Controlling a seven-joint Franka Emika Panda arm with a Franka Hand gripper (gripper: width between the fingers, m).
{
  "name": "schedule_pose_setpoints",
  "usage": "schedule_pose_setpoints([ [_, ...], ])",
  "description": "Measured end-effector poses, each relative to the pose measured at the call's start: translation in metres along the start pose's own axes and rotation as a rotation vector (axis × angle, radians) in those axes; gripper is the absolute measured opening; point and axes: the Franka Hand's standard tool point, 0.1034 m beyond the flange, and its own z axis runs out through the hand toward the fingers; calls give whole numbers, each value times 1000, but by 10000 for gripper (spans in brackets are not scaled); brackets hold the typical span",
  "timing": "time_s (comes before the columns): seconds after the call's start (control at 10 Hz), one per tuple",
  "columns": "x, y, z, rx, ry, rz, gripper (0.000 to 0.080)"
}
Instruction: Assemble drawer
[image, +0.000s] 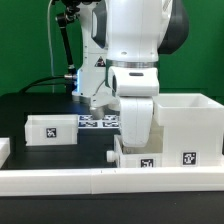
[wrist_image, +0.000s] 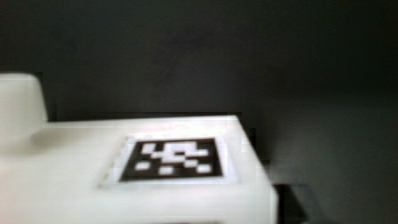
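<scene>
lowered into the tray (image: 128, 158) by the box shell (image: 188, 122), the claw (image: 134, 147) hides its grip; cannot tell.

The surface (image: 30, 105) was black and the backdrop (image: 25, 40) green; the box shell (image: 190, 120) was plain white, with a black-and-white square tag (image: 187, 157) low on its front; the left tray (image: 62, 122) and the near tray (image: 128, 160) were white as well, each with a tag of the same blocky pattern; the rail (image: 90, 181) was white; the marker board (image: 100, 121) showed black-and-white squares; the arm (image: 130, 40) was white with a dark grey joint; the wrist view showed a white part (wrist_image: 71, 150) with a black tag broken by white blocks.
</scene>
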Motion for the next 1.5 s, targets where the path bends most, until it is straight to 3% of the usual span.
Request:
schedule_pose_setpoints([
  [0.1,1,3,-7,-7,0,11,340],
  [0.2,2,5,-14,-10,-1,24,340],
  [0.3,2,7,-21,-16,-2,27,549],
  [0.4,-2,8,-28,-13,-5,31,549],
  [0.5,-8,9,-34,-10,-8,35,633],
  [0.8,-37,18,-39,-10,-13,17,648],
  [1.2,-47,20,-34,-3,-9,1,649],
  [1.5,-59,32,-17,6,75,-56,649],
])
